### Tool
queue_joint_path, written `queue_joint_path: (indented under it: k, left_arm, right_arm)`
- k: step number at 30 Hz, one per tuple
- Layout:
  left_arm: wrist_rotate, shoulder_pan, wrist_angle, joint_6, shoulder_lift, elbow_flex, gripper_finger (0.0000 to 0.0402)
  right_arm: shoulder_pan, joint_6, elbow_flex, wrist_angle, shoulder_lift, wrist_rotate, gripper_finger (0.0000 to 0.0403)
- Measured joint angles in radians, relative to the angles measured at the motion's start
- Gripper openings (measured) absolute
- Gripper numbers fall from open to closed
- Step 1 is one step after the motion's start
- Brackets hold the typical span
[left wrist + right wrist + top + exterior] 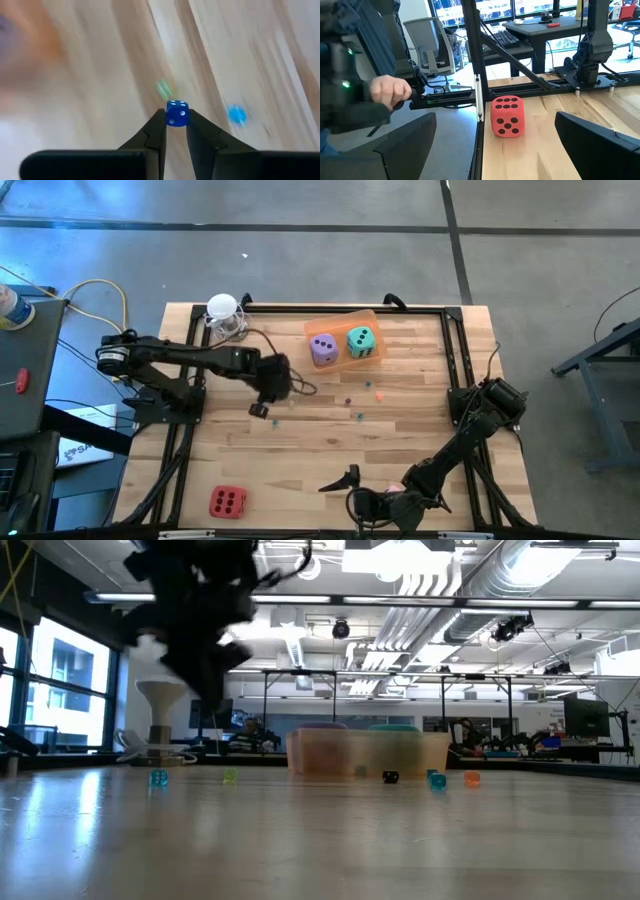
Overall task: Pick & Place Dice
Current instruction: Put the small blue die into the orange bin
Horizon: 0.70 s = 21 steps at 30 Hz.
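The left end effector (175, 131), over the middle of the table (300, 460), pinches a small blue die (176, 113) between its fingertips. Toward the near left corner lies the red die (228, 501). At the far edge, a translucent orange tray (372, 318) holds the purple die (323, 348) beside the teal-green die (361, 341). The right end effector (352, 490) waits spread wide at the near edge. A person's hand (389, 91) shows beyond the table.
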<state>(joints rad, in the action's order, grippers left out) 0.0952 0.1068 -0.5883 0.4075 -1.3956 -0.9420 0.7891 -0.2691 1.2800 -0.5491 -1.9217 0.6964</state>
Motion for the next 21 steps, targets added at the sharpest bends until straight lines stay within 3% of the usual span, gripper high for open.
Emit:
queue_joint_path:
  k: [7, 11, 21]
  left_arm:
    - [0.011, 0.133, 0.281, 0.063, -0.023, -0.028, 0.0050]
    - [0.123, 0.222, 0.391, 0.060, -0.067, -0.029, 0.0050]
    - [0.163, 0.314, 0.500, -0.015, -0.210, -0.030, 0.0050]
  right_arm:
    - [0.000, -0.024, 0.000, 0.002, 0.000, 0.002, 0.0400]
    - [0.000, -0.030, 0.000, 0.008, 0.000, 0.002, 0.0400]
    - [0.000, -0.025, 0.000, 0.023, -0.001, 0.003, 0.0400]
